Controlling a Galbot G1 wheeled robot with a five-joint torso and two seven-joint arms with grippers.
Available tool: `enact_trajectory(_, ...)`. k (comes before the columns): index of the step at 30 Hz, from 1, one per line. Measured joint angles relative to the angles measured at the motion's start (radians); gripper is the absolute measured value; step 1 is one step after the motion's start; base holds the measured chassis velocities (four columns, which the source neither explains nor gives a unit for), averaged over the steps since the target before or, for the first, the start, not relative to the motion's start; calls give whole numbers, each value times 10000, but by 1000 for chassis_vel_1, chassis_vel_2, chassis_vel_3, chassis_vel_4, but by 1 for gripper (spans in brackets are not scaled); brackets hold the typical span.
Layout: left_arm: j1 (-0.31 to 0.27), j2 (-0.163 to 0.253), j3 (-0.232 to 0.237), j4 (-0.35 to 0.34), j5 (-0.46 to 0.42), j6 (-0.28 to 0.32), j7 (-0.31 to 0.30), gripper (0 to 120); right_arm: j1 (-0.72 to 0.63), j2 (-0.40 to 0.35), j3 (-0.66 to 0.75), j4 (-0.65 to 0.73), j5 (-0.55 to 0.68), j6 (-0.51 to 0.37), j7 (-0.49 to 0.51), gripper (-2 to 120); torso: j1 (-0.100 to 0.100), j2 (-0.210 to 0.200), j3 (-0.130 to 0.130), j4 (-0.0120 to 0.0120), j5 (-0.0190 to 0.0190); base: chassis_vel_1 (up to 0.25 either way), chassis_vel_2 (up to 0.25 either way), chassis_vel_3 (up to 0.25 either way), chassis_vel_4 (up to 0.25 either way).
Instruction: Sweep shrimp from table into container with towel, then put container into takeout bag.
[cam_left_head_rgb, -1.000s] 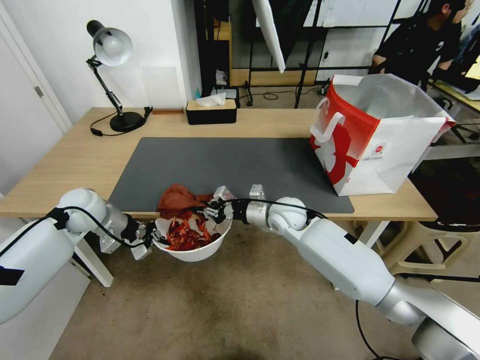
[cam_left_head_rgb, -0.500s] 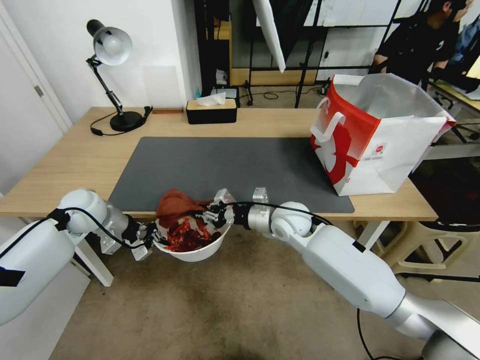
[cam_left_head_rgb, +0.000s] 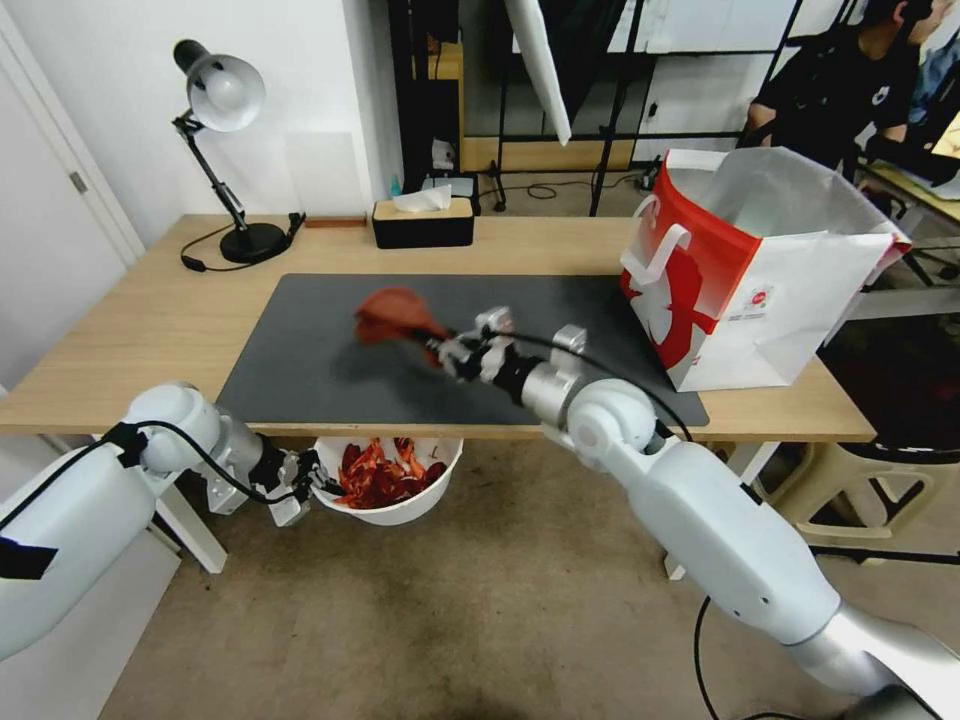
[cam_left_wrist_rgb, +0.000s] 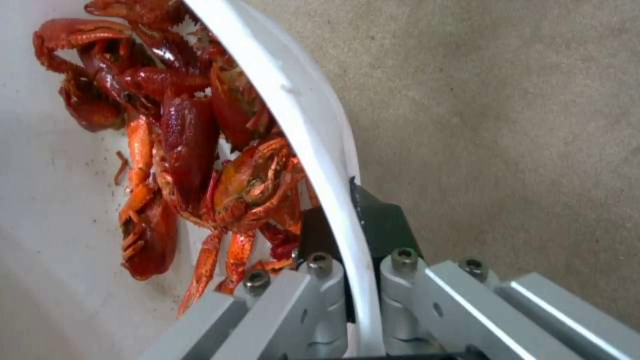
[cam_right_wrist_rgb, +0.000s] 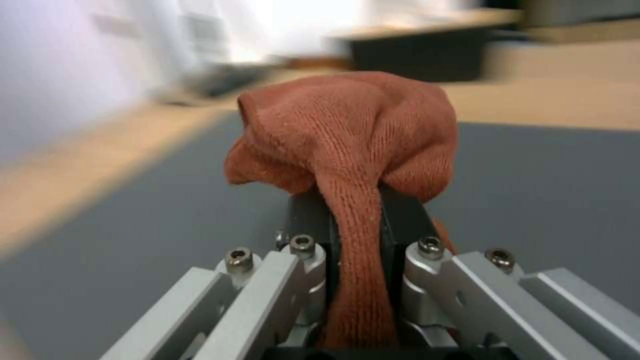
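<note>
Gripping the container (cam_left_head_rgb: 390, 500) rim below the table (cam_left_head_rgb: 150, 320) edge, shrimp (cam_left_head_rgb: 385, 480) inside, left gripper (cam_left_head_rgb: 305, 478) sits far left of the takeout bag (cam_left_head_rgb: 760, 300); right gripper (cam_left_head_rgb: 440, 350) pinches towel (cam_left_head_rgb: 395, 312) above the table.

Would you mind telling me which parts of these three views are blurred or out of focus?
Head view: the towel and right claw are motion-smeared; the table is sharp. Right wrist view: the towel is crisp, the background blurred. Left wrist view: the shrimp and container rim are fairly sharp.
</note>
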Motion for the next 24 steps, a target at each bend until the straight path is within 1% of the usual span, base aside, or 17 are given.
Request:
enact_trajectory(1, 0, -26, 17, -4, 40, -26, -26, 0, -155, 3, 235, 169, -304, -467, 1491, 7, 1, 0, -1, 0, 0, 0, 0, 0, 0)
enact_trajectory(2, 0, -26, 17, -4, 40, -26, -26, 0, -155, 3, 235, 169, -304, -467, 1491, 7, 1, 0, -1, 0, 0, 0, 0, 0, 0)
enact_trajectory(3, -2, -44, 34, -8, 74, -44, -44, 0, -254, -16, 369, 233, -494, -677, 2206, 7, 1, 0, 0, -1, 1, 0, 0, 0, 0)
enact_trajectory(4, -5, -58, 48, -13, 103, -58, -58, 0, -382, -44, 530, 305, -663, -843, 2650, 7, 0, 0, -1, -1, 1, 0, 0, 0, 0)
enact_trajectory(5, -9, -65, 60, -21, 130, -64, -68, 0, -483, -77, 632, 342, -791, -937, 2827, 7, 1, 0, -1, -1, 1, 0, 0, 0, 0)
enact_trajectory(10, -30, -88, 117, -60, 223, -72, -110, 0, -880, -174, 953, 553, -1023, -1305, 3127, 8, -1, 0, 0, -1, 2, 0, 0, 0, 0)
enact_trajectory(13, -103, -129, 244, -68, 278, -74, -151, 0, -1125, -180, 1215, 663, -934, -1450, 2986, 22, -2, 0, -1, 0, 2, 0, 0, 0, 0)
enact_trajectory(14, -103, -129, 244, -68, 278, -74, -151, 0, -1125, -180, 1215, 663, -934, -1450, 2986, 22, -2, 0, -1, 0, 2, 0, 0, 0, 0)
enact_trajectory(16, -139, -146, 298, -72, 302, -74, -165, 0, -1174, -158, 1291, 690, -883, -1572, 2956, 28, -1, 0, -1, 0, 2, 0, 0, 0, 0)
enact_trajectory(17, -220, -177, 408, -73, 345, -75, -201, 0, -1226, -103, 1444, 765, -813, -1971, 2938, 38, -2, 0, 0, 0, 2, 0, 0, 0, 0)
enact_trajectory(18, -220, -177, 408, -73, 345, -75, -201, 0, -1226, -103, 1444, 765, -813, -1971, 2938, 38, -2, 0, 0, 0, 2, 0, 0, 0, 0)
enact_trajectory(19, -242, -191, 433, -72, 360, -76, -214, 0, -1254, -87, 1502, 799, -804, -2118, 2911, 41, -2, 0, -1, 0, 2, 0, 0, 0, 0)
enact_trajectory(21, -261, -220, 469, -73, 389, -77, -235, 0, -1343, -79, 1572, 872, -802, -2264, 2825, 51, -1, 0, 0, 0, 2, 0, 0, 0, 0)
enact_trajectory(22, -261, -220, 469, -73, 389, -77, -235, 0, -1343, -79, 1572, 872, -802, -2264, 2825, 51, -1, 0, 0, 0, 2, 0, 0, 0, 0)
enact_trajectory(24, -268, -243, 484, -77, 424, -78, -247, 0, -1433, -82, 1644, 958, -816, -2275, 2734, 61, -1, 0, -1, 0, 1, 0, 0, 0, 0)
